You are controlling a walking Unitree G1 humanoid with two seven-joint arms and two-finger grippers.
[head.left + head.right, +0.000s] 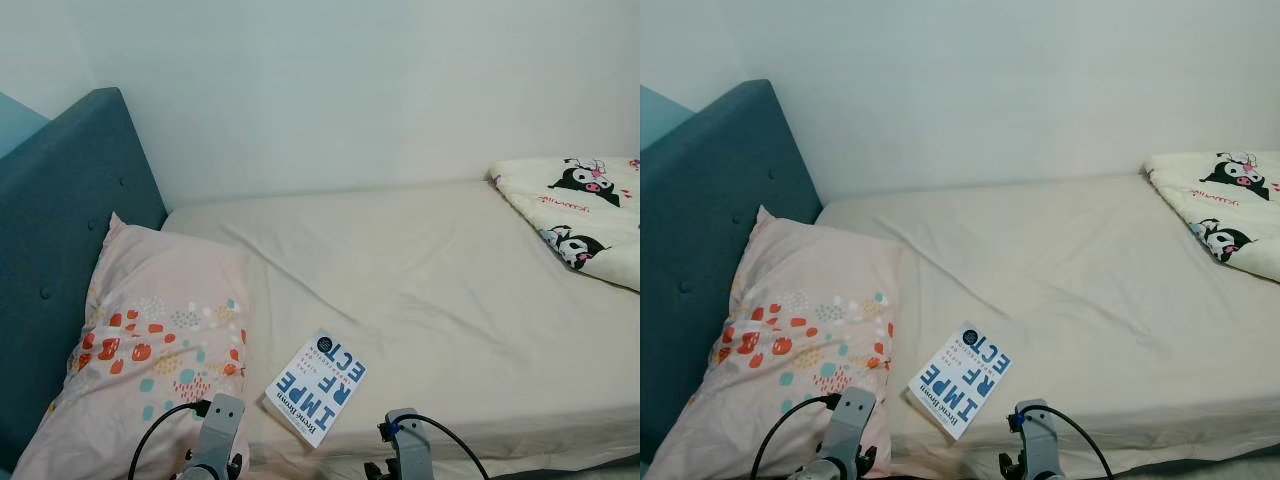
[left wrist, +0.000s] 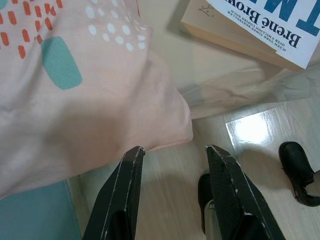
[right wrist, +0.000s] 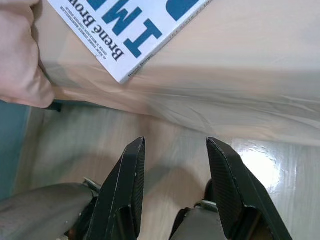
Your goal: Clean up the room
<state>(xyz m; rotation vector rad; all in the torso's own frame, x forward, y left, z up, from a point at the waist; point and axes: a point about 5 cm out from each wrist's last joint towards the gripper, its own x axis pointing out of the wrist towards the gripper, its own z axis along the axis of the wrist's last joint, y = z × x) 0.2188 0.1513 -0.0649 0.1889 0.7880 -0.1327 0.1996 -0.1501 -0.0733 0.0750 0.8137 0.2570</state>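
A white book (image 1: 316,387) with blue letters lies flat near the front edge of the bed, right beside the pillow (image 1: 150,350). Both arms hang low in front of the bed edge; only their wrists show in the eye views. My left gripper (image 2: 174,151) is open over the floor, just below the pillow's corner (image 2: 165,120), with the book's page edges a little further off. My right gripper (image 3: 175,142) is open too, above the wooden floor, with the book's corner (image 3: 120,75) ahead of its fingers. Nothing is held.
The bed's beige sheet (image 1: 430,290) stretches to the white wall. A teal padded headboard (image 1: 60,230) stands on the left. A folded cartoon-print blanket (image 1: 580,215) lies at the far right. The sheet (image 3: 225,110) drapes over the bed edge. Black shoes stand on the wooden floor.
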